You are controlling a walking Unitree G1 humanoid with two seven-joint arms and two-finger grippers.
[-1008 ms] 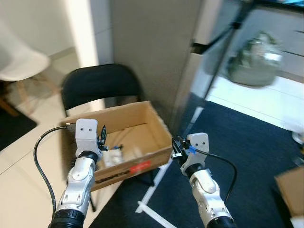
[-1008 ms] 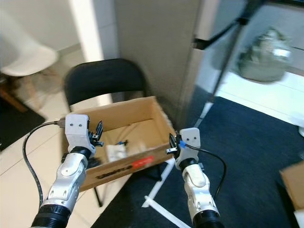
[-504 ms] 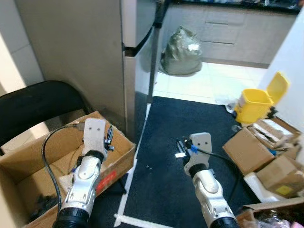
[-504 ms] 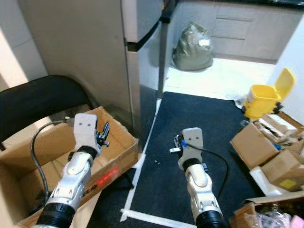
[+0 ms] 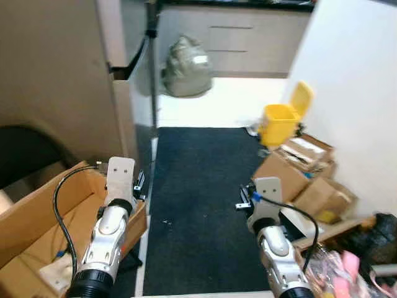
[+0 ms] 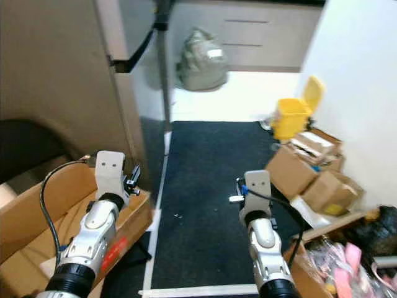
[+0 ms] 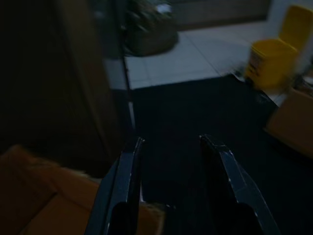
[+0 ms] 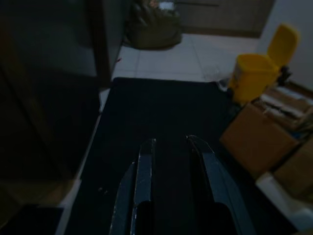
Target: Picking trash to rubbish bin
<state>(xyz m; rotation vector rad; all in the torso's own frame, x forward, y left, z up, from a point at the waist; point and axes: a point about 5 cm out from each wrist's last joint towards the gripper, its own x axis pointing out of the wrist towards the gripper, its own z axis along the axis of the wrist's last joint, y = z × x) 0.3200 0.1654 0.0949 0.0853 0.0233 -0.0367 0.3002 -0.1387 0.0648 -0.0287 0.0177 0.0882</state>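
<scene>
The left gripper (image 7: 168, 169) is held with its fingers spread wide and nothing between them, low at the left of the frame above the rim of an open carton (image 5: 37, 214). The right gripper (image 8: 171, 166) is held at lower centre-right over the dark mat (image 5: 198, 180), its fingers narrowly parted and empty. The yellow bin (image 5: 280, 121), lid up, is seen at the upper right beside stacked boxes (image 5: 298, 171), and a full bag (image 5: 186, 67) is set at the top centre.

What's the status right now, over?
Left tool and right tool open, empty. Yellow bin, lid up, ahead past the dark rug. Cardboard boxes beside it.
</scene>
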